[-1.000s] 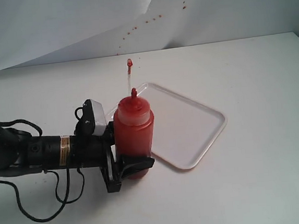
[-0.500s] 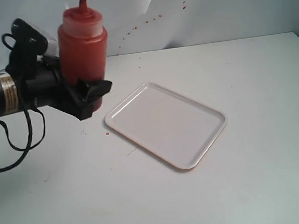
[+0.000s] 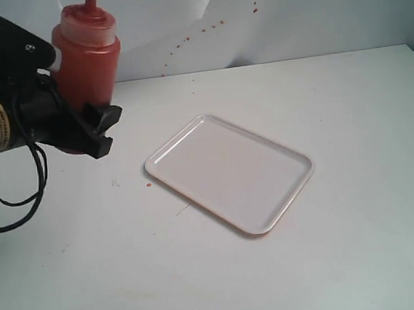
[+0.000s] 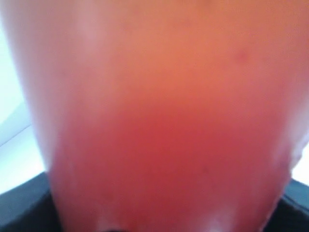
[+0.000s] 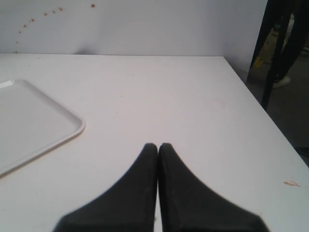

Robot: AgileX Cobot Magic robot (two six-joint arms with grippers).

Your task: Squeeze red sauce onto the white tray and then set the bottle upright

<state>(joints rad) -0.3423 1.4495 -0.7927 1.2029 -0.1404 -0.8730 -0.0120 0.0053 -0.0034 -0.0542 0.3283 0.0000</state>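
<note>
Over plain white tabletop (image 3: 347, 259), speckled backdrop (image 3: 311, 15) behind. Clamping translucent red-tinted plastic squeeze bottle (image 3: 90, 60) in left gripper (image 3: 94, 127), upright, up high. Aiming for shallow glossy white plastic tray (image 3: 230, 171), well below and sideways from that gripper, looking sauce-free. Probably risking splatter on tabletop if tipping too early. Not seeing anything blocking; resting right gripper (image 5: 158, 147) pinched shut, empty.

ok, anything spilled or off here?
A red sauce drop lies on the table just beside the left corner of the white tray in the exterior view, not on it; the tray looks clean. Red specks dot the backdrop. The left gripper holds the bottle in the air, its cap smeared red.
</note>
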